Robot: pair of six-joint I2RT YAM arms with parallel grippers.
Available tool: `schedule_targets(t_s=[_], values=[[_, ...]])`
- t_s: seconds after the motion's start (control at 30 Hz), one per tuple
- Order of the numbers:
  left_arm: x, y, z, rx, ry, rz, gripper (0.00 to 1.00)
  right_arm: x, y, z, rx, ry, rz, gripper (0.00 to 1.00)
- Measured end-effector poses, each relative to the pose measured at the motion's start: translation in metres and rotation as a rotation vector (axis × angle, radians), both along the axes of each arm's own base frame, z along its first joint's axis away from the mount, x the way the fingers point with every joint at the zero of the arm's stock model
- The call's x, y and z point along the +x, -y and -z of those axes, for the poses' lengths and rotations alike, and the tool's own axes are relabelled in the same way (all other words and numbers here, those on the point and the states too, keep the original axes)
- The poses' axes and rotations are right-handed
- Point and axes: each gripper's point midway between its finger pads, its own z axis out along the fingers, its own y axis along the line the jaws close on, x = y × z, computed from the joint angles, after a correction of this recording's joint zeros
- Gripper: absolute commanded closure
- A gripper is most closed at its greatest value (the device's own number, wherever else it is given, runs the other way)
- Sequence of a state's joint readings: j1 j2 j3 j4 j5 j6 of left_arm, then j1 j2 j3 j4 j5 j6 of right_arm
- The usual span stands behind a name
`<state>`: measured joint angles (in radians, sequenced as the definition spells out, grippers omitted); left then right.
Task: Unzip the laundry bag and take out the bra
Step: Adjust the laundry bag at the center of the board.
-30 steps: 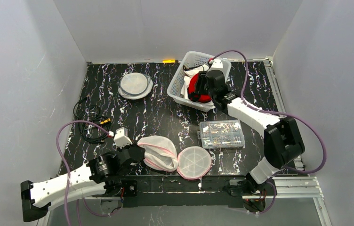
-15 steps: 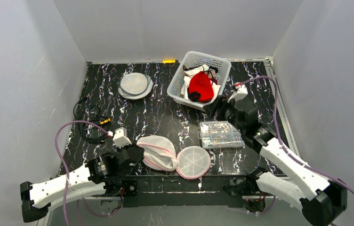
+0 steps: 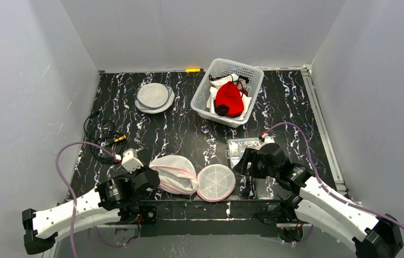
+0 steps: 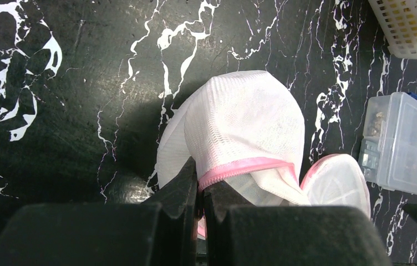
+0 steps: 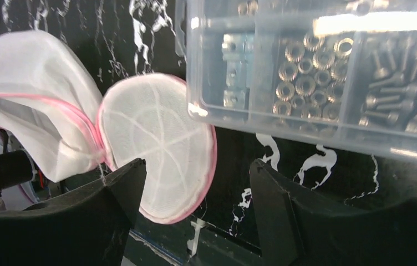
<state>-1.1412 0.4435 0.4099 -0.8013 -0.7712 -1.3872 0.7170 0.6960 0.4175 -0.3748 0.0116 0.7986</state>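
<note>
The white mesh laundry bag with pink zip trim (image 3: 174,174) is laid open in two round halves, its long axis running from the left pincer (image 4: 201,194) toward the right pincer (image 5: 195,177). The left pincer is clenched on the pink rim of the domed half. The right pincer is held released and empty, the flat half just ahead of it. The red bra (image 3: 228,99) is seen in the white plastic basket (image 3: 202,88), well beyond the right pincer.
</note>
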Motion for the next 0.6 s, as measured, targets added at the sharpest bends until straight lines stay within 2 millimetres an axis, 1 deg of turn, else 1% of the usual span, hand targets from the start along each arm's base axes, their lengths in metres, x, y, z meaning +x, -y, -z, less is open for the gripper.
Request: schedule_targets(t_s=[0.23,0.33,0.4,0.43,0.6], values=[[-0.002,-0.003,0.001,-0.006,-0.007,-0.014,1.00,-0.031,-0.010,0.042,-0.044,-0.156,-0.031,0.23],[-0.002,-0.004,0.003,0.001,-0.013,-0.017,1.00,-0.039,-0.015,0.050,-0.033,-0.184,-0.033,0.26],[-0.002,-0.004,0.004,0.005,-0.017,-0.019,1.00,-0.039,-0.021,0.051,0.002,-0.187,-0.017,0.32],[-0.002,-0.004,0.004,0.006,-0.019,-0.020,1.00,-0.038,-0.024,0.051,0.021,-0.186,-0.009,0.37],[-0.003,-0.003,0.006,0.013,-0.027,-0.020,1.00,-0.036,-0.035,0.055,0.072,-0.188,0.017,0.67]])
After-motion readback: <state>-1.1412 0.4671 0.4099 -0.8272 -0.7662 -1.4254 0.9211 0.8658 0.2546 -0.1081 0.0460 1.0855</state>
